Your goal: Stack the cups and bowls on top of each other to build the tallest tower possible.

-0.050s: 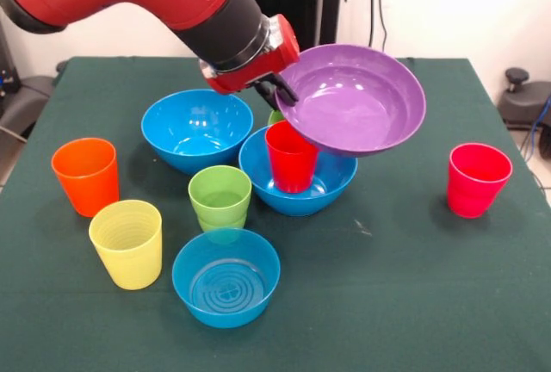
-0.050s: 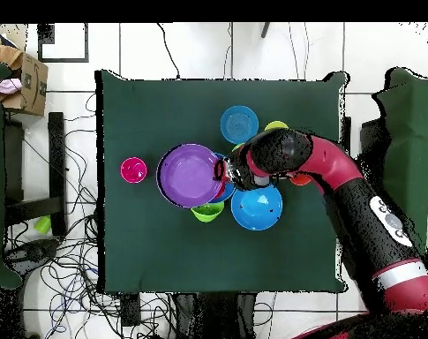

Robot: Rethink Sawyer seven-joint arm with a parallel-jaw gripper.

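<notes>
Placing step: the gripper (image 1: 277, 92) is pinched on the left rim of the purple bowl (image 1: 353, 101), holding it tilted just above the red cup (image 1: 291, 156), which stands upright inside a large blue bowl (image 1: 297, 184) near the table's middle. So the tower is two pieces high with the third going on. Next move, as I judge it: level the purple bowl, centre it over the red cup's mouth, lower it until it sits, then let go; off-centre and it tips. Loose pieces wait around: second large blue bowl (image 1: 197, 129) behind-left, orange cup (image 1: 85, 176) and yellow cup (image 1: 127, 243) at left, light green cup (image 1: 220, 196) in front, small blue bowl (image 1: 226, 276) with the ringed bottom nearest, pinkish-red cup (image 1: 478, 179) well apart at right. Hard to see: the small green bowl (image 2: 207, 211) is only a sliver behind the stack in front view; whether the purple bowl touches the cup's rim I cannot tell; the overhead arm covers the orange cup.
</notes>
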